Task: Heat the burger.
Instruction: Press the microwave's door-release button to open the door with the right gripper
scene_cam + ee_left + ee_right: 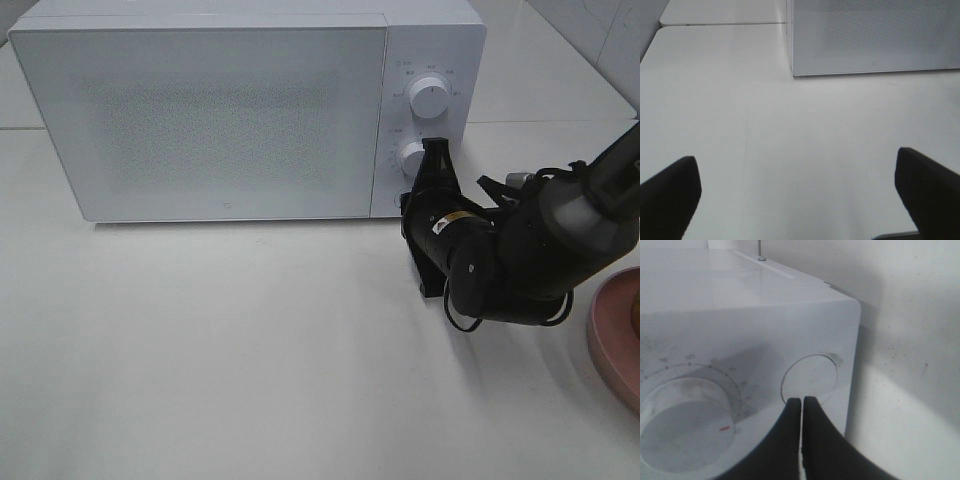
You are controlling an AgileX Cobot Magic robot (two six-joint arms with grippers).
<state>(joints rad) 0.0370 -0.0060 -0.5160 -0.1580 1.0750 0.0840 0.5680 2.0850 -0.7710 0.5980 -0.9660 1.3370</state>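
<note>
The white microwave point(230, 110) stands at the back with its door shut. My right gripper point(404, 205) is turned on its side and shut. In the right wrist view its closed fingertips point(801, 401) touch the round button point(810, 376) beside the lower knob point(687, 415). My left gripper point(800, 200) is open and empty, held high, out of the head camera's view. The burger is out of view. Only a thin brown sliver shows on the pink plate point(612, 335) at the frame's edge, and I cannot tell what it is.
The microwave panel has an upper knob point(430, 98) and a lower knob point(411, 157). The pink plate lies at the table's right edge, beside my right arm point(540, 250). White table point(220, 350) stretches in front of the microwave.
</note>
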